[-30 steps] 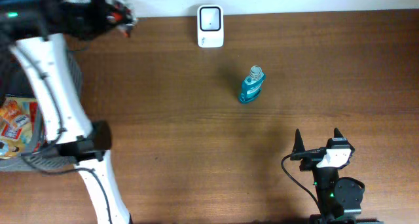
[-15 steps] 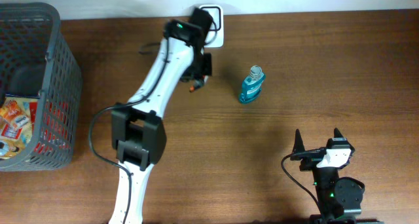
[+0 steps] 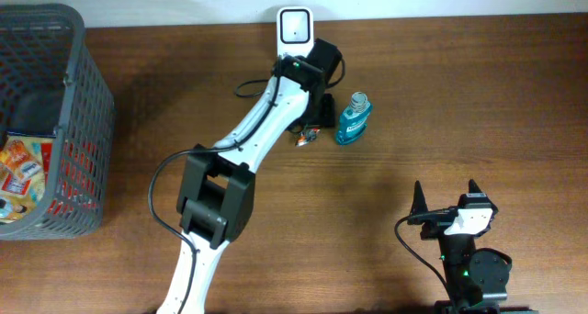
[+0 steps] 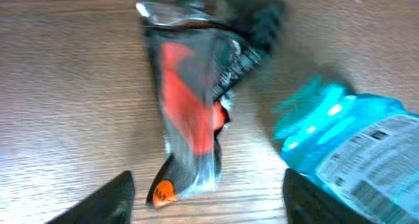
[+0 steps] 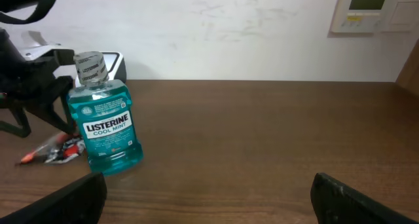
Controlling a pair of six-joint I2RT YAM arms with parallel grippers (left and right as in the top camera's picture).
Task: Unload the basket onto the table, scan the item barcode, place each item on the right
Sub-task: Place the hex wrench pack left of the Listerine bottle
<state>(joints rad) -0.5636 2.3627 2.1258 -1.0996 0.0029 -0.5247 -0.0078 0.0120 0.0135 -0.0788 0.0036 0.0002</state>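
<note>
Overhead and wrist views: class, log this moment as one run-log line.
left end effector: open over snack packet | snack packet: on table, beside mouthwash bottle | right end effector: open, empty | scanner: far table edge

Packet (image 3: 307,136) just L of bottle (image 3: 353,117); scanner (image 3: 295,25) behind; basket (image 3: 99,149) far L.

A brown wooden bench (image 3: 441,103) fills the frame. At its left edge stands a grey mesh basket (image 3: 96,121). A white scanner (image 3: 295,25) sits at the top centre, by the far edge. Below it and slightly right a blue bottle (image 3: 353,119) stands upright, and a small red-and-silver packet (image 3: 306,136) lies flat just left of it
</note>
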